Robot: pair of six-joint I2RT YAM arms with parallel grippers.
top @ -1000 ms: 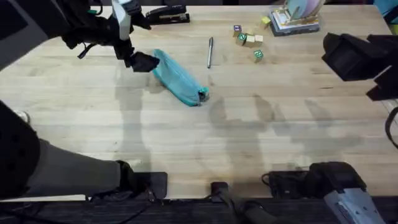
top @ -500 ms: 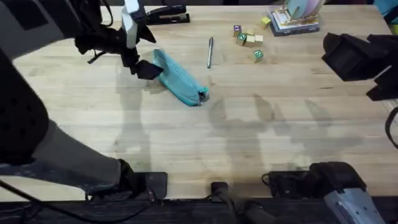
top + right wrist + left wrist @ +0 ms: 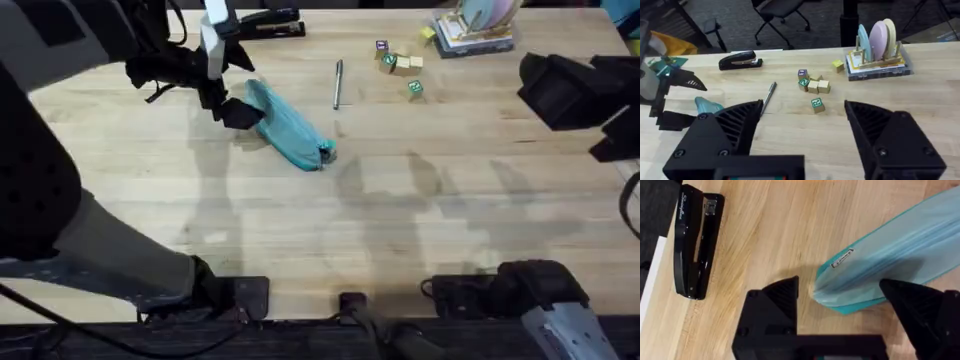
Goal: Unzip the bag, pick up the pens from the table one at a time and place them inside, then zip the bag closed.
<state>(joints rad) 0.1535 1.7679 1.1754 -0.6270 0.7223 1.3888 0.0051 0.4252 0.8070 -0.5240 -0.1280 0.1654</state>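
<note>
Left wrist view carries the only writing near enough to notice: a cursive brand name in pale script runs along the top of the black stapler (image 3: pixel 692 247), too slanted to spell out with certainty, and a small white tag with dark print is sewn near the end of the bag (image 3: pixel 890 262), its letters too small to read. The bag is a soft teal pouch, long and rounded, with lengthwise folds in the fabric. Its tagged end lies between the two black fingers of the left jaws (image 3: pixel 840 300), which stand open, one finger on either side of that end and not pressed against it. The stapler lies well off to one side of those jaws on the pale wooden desk (image 3: pixel 770 225).

Overhead, the bag (image 3: pixel 285 128) stretches away from the left jaws (image 3: pixel 235 108) at a slant, and a dark zipper pull sits at its far end. The pen (image 3: pixel 338 84), slim and dark grey, lies beyond the bag from the left jaws, apart from it. Small lettered blocks (image 3: pixel 400 66) sit just past the pen.

Right wrist view shows the right jaws (image 3: pixel 802 120) wide open above the desk (image 3: pixel 920 95), gripping nothing, with the pen (image 3: pixel 768 93) and the bag (image 3: pixel 707 106) well ahead of them.
</note>
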